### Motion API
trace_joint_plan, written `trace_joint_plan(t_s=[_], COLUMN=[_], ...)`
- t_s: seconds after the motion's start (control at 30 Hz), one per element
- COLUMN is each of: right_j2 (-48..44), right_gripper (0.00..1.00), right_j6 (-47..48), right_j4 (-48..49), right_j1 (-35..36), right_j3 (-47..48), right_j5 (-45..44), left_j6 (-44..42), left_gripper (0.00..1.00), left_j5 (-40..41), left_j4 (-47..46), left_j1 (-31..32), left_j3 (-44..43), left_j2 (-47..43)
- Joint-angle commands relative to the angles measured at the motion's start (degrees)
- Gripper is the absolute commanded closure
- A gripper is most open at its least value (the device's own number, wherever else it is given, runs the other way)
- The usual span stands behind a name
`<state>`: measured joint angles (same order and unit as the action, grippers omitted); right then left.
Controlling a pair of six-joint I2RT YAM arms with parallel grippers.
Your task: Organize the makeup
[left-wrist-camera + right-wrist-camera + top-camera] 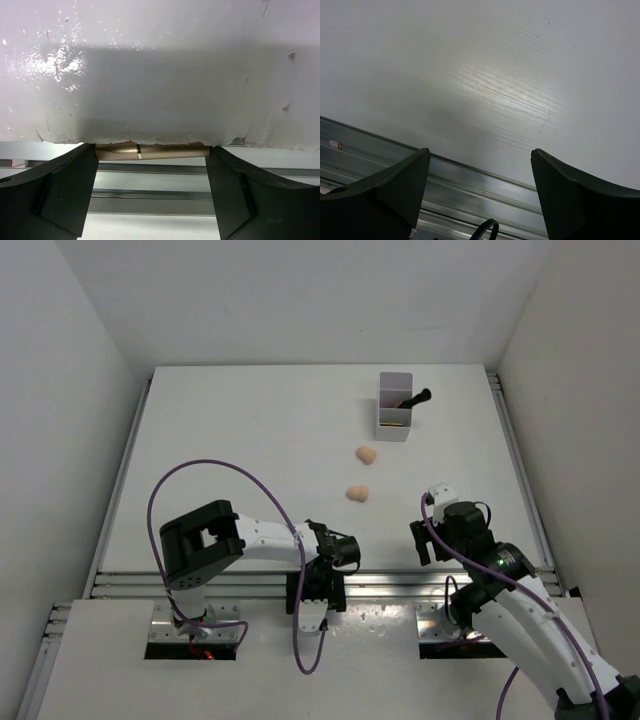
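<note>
A copper tube (170,151) lies along the table's near edge, above the metal rails. My left gripper (151,156) is open, with the tube lying lengthwise between its fingertips; I cannot tell if they touch it. In the top view the left gripper (315,596) is at the table's near edge. Two peach sponges (367,454) (357,492) lie mid-table. A black brush (415,398) sticks out of the white three-compartment box (395,425). My right gripper (428,540) (480,152) is open and empty over bare table near the front edge.
Metal rails (150,200) (470,195) run along the table's near edge under both grippers. White walls enclose the table on the left, right and back. A black cable loop (487,230) shows below the right gripper.
</note>
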<state>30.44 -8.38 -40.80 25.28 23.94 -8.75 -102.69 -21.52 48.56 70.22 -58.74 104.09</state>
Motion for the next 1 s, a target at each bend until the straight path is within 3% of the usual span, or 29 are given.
trace_joint_plan(t_s=[0.0, 0.57, 0.73, 0.97], right_j2=[-0.4, -0.3, 0.6, 7.2], right_gripper=[0.18, 0.18, 0.18, 0.15], right_j6=[0.6, 1.3, -1.0, -4.3], right_j4=[1.0, 0.6, 0.9, 0.1], right_j1=[0.2, 0.1, 0.1, -0.1], right_j3=[1.3, 2.7, 3.4, 12.3], right_j5=[-0.8, -0.8, -3.5, -6.4], left_j6=[4.2, 8.8, 13.7, 19.4], left_gripper=[0.72, 0.73, 0.74, 0.74], left_j5=[-2.8, -2.8, -2.8, -1.1], left_j4=[-1.3, 2.2, 2.2, -3.4], left_j1=[1.9, 0.3, -2.5, -7.6], left_j3=[-0.8, -9.7, -13.7, -18.5], left_j2=[1.3, -0.5, -1.0, -2.1])
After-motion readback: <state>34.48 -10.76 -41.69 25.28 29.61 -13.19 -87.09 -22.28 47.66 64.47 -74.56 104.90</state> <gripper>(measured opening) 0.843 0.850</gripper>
